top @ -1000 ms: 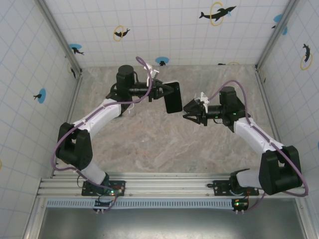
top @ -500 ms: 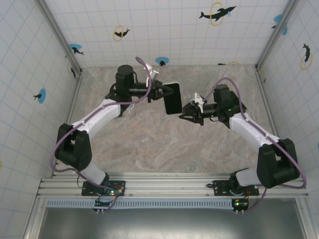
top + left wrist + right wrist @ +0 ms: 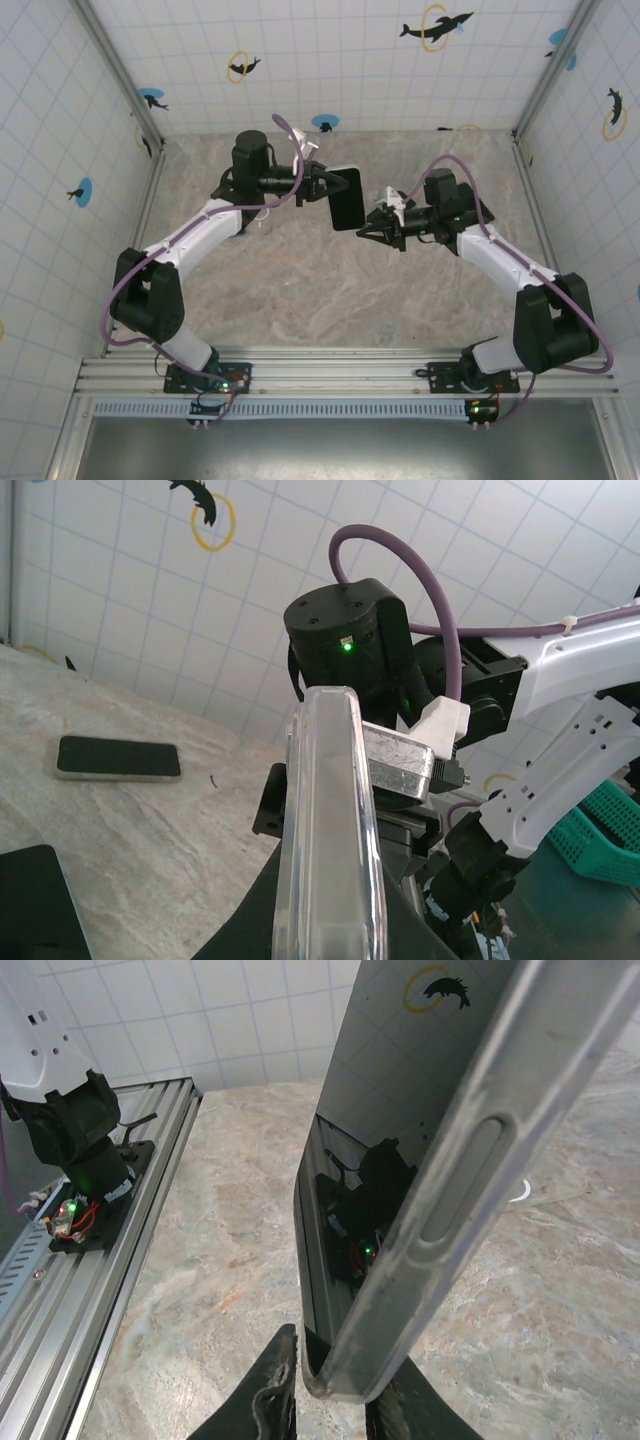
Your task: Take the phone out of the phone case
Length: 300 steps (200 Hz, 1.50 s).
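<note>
Two arms (image 3: 190, 235) are raised over the counter (image 3: 300, 290), walls (image 3: 300, 60) well apart. The phone (image 3: 347, 197), in its phone case (image 3: 325, 860), is clamped aloft by the left jaws, its corner straddled by the right jaws, grip unclear. A second phone (image 3: 118, 758) lies beyond.

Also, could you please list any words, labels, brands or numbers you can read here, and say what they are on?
None can be read.
The clear phone case and the phone show no lettering.
The wall decals are dolphin pictures in rings, not text.
</note>
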Tool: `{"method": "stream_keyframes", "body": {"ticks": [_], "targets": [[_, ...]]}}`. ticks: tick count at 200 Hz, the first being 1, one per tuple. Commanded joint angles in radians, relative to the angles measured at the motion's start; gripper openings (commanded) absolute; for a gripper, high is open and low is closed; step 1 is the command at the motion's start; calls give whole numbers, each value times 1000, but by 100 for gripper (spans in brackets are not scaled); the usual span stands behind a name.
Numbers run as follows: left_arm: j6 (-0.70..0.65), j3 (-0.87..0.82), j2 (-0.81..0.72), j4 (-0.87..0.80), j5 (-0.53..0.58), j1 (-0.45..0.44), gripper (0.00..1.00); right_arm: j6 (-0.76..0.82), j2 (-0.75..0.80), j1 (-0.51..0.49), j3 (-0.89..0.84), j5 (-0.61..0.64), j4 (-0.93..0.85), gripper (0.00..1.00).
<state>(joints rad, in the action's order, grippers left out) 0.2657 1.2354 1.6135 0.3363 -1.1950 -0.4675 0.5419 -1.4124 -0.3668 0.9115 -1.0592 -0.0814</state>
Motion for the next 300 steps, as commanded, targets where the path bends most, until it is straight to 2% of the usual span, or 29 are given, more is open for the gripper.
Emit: {"method": "stream_keyframes", "body": {"ticks": [1,20,74,127,176,213,264,300], "targets": [[-5,16,-34,36,-19,6,0,9,-13,-15,45,-8,-3,21],[37,5,-35,47,-24,4,0,9,-20,-16,54,-13,-4,21],[37,1,-38,47,-30,4,0,13,-34,-23,67,-12,-19,19],[67,6,-29,46,-56,4,0,74,-38,-26,88,16,-72,9],[182,6,-16,41,-143,-31,0,138,5,-37,54,228,31,4],[241,-12,-27,43,-184,-73,0,191,16,-39,69,293,62,3],[287,-25,-27,71,-193,-102,0,222,48,-57,28,425,224,3],[300,-26,-21,79,-195,-112,0,225,70,-62,12,455,297,3]]}}
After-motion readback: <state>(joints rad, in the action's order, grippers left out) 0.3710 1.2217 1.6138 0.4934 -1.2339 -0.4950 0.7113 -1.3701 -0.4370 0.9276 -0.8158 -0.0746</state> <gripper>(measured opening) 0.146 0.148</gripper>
